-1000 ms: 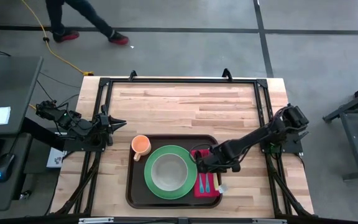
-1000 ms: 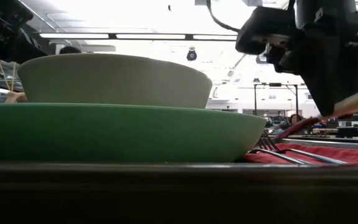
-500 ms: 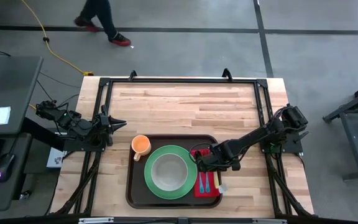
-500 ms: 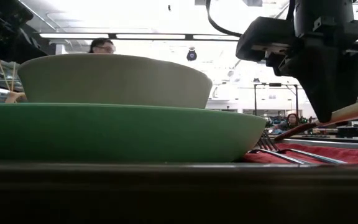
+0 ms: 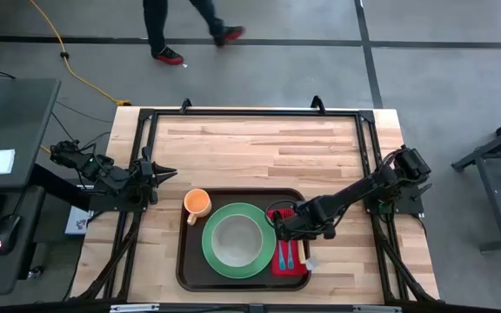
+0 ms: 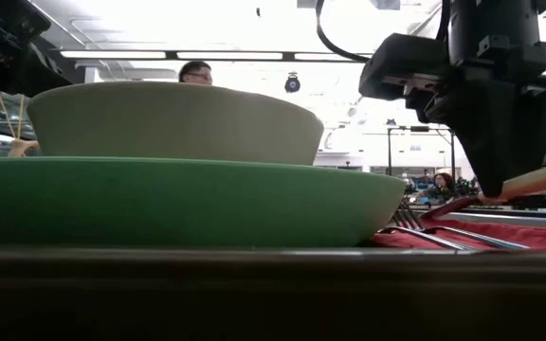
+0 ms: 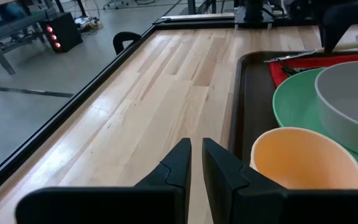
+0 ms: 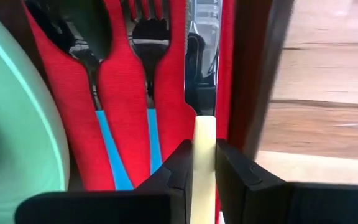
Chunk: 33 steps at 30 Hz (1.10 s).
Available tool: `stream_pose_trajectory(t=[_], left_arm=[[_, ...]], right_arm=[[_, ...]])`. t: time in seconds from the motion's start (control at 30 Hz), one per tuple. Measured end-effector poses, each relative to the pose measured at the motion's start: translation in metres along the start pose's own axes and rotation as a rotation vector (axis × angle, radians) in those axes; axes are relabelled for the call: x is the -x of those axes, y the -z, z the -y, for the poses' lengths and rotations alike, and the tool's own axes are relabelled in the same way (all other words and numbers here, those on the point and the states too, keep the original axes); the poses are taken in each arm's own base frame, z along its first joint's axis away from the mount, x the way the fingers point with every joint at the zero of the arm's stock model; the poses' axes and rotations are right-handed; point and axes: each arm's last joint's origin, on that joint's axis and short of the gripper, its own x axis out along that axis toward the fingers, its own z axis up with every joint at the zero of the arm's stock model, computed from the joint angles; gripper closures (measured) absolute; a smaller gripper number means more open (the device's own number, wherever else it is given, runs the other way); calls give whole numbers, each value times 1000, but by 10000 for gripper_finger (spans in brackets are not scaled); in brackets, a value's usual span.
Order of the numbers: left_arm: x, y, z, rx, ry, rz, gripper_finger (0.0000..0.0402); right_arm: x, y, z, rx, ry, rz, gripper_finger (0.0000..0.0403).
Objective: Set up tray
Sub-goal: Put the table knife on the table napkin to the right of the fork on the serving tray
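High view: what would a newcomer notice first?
The green plate with a pale bowl on it fills the middle of the dark tray at the table's near edge. The right gripper is over the red napkin at the tray's right end, jaws shut on the knife's cream handle beside the fork and spoon. An orange cup stands at the tray's far left corner.

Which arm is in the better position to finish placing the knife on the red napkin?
The right. Its right gripper is shut on the cream-handled knife, directly over the red cloth napkin in the dark brown plastic tray. The left gripper waits, slightly open and empty, at the table's left edge beside the orange cup.
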Motion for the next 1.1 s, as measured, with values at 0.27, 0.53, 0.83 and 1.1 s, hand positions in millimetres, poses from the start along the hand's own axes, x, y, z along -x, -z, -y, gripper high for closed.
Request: stream_pose_trajectory(t=[0.27,0.53,0.83,1.1], left_arm=[[0,0,0,0,0,0,332],[0,0,0,0,1,0,332],[0,0,0,0,1,0,332],[0,0,0,-2,1,0,332]], right_arm=[[-12,-2,3,-5,22,-19,365],[-32,0,-4,2,19,-55,362],[-33,0,-4,3,27,-63,364],[-34,0,-5,21,18,-70,348]])
